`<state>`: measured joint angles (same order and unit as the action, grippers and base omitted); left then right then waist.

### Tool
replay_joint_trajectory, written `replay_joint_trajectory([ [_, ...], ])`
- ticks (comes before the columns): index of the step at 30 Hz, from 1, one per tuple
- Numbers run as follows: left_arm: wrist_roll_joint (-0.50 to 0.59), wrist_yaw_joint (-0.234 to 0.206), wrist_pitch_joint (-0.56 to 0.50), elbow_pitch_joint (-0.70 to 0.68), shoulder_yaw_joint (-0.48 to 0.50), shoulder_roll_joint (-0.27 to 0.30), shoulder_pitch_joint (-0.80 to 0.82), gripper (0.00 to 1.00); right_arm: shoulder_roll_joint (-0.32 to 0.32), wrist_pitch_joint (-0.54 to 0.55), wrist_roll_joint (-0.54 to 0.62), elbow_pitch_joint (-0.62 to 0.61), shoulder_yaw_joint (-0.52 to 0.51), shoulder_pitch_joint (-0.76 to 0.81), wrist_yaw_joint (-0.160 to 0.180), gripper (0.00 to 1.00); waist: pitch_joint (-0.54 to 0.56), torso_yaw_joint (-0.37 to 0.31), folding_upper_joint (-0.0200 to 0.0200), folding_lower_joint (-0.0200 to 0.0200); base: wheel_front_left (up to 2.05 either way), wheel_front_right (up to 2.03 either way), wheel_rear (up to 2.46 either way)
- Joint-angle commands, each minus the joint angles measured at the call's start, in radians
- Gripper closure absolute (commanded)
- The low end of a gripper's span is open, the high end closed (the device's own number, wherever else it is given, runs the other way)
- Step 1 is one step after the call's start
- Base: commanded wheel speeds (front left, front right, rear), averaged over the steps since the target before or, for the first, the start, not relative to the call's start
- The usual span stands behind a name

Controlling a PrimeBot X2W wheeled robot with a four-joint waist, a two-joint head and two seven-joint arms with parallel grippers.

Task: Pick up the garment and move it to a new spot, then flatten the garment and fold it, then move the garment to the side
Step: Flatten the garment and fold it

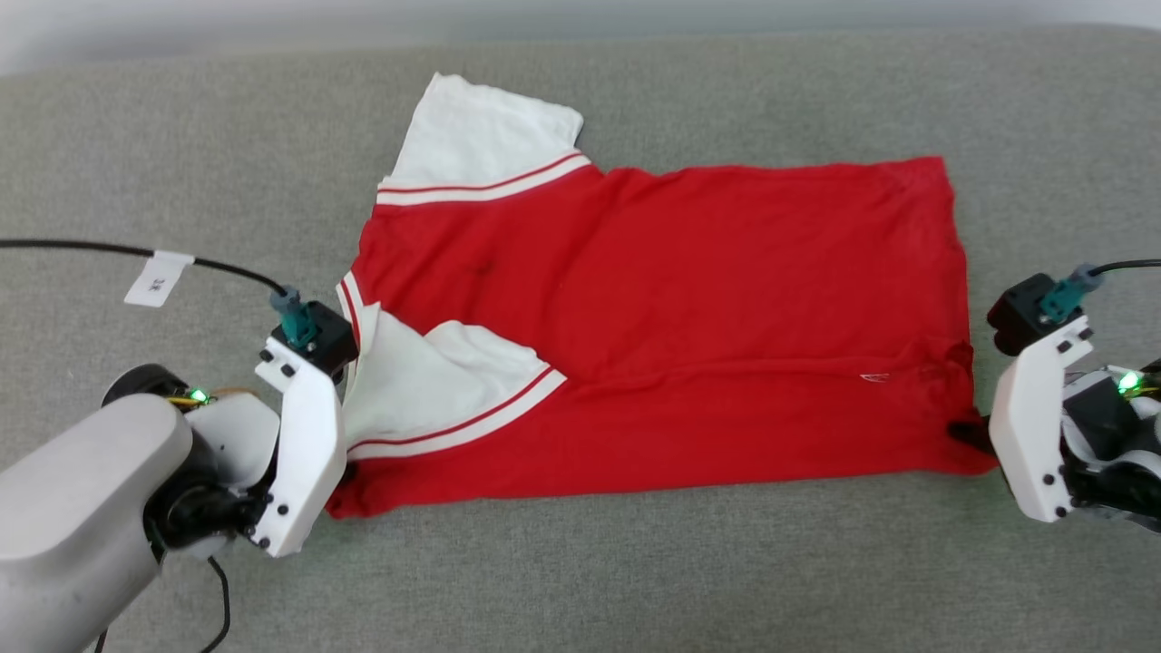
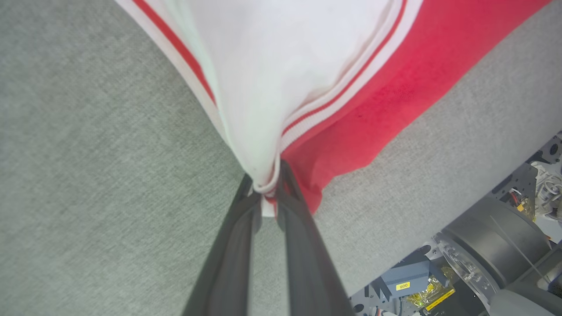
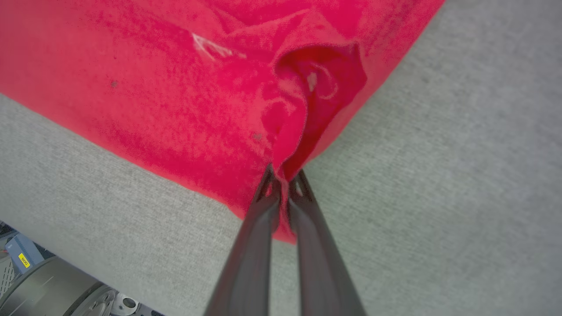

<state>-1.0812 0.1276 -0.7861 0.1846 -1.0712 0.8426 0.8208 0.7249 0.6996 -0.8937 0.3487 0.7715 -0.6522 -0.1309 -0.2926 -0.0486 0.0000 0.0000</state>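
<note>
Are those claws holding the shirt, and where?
Yes. The left gripper pinches the garment at its white sleeve; the right gripper pinches a red hem corner.

Red garment [image 1: 689,299], white red-striped sleeves, grey surface [image 1: 580,571].

The garment [image 1: 653,336] lies on the pad [image 1: 635,571] before us, sleeves left, hem right; our left gripper [image 2: 265,183] is at its near-left corner, our right gripper [image 3: 284,176] at its near-right.

We are looking down at the garment [image 1: 689,317] lying spread, plain red side up, across the grey bench [image 1: 635,571]. Our left gripper [image 1: 347,472] is meeting its near-left corner, where a white sleeve [image 1: 435,381] is folding inward; our right gripper [image 1: 969,433] is meeting its near-right corner.
</note>
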Motion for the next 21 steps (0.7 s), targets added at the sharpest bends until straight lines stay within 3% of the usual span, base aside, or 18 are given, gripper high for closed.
replay_joint_trajectory([
  [1,-0.006,-0.002,0.008,-0.002,0.001,0.007,-0.021,1.00,0.021,-0.012,-0.011,-0.011,0.004,0.000,0.001,1.00,0.031,-0.011,0.0000,0.0000,0.00,0.00,0.00],
  [12,-0.052,-0.025,0.029,-0.115,-0.026,0.081,-0.150,1.00,0.192,-0.049,-0.079,-0.159,0.040,0.102,0.001,1.00,0.120,-0.013,0.0000,0.0000,0.00,0.00,0.00],
  [18,-0.048,-0.051,0.044,-0.134,-0.046,0.076,-0.200,1.00,0.178,-0.056,-0.071,-0.148,0.049,0.171,0.001,1.00,0.116,-0.016,0.0000,0.0000,0.00,0.00,0.00],
  [19,-0.044,-0.053,0.050,-0.130,-0.048,0.071,-0.201,1.00,0.168,-0.061,-0.065,-0.139,0.048,0.176,0.001,0.79,0.114,-0.016,0.0000,0.0000,0.00,0.00,0.00],
  [20,-0.036,-0.054,0.061,-0.127,-0.047,0.066,-0.199,0.00,0.158,-0.068,-0.059,-0.132,0.045,0.180,0.001,0.05,0.113,-0.015,0.0000,0.0000,0.00,0.00,0.00],
  [21,-0.032,-0.055,0.070,-0.121,-0.045,0.062,-0.199,0.00,0.148,-0.075,-0.056,-0.125,0.040,0.184,0.001,0.00,0.113,-0.016,0.0000,0.0000,0.00,0.00,0.00],
])
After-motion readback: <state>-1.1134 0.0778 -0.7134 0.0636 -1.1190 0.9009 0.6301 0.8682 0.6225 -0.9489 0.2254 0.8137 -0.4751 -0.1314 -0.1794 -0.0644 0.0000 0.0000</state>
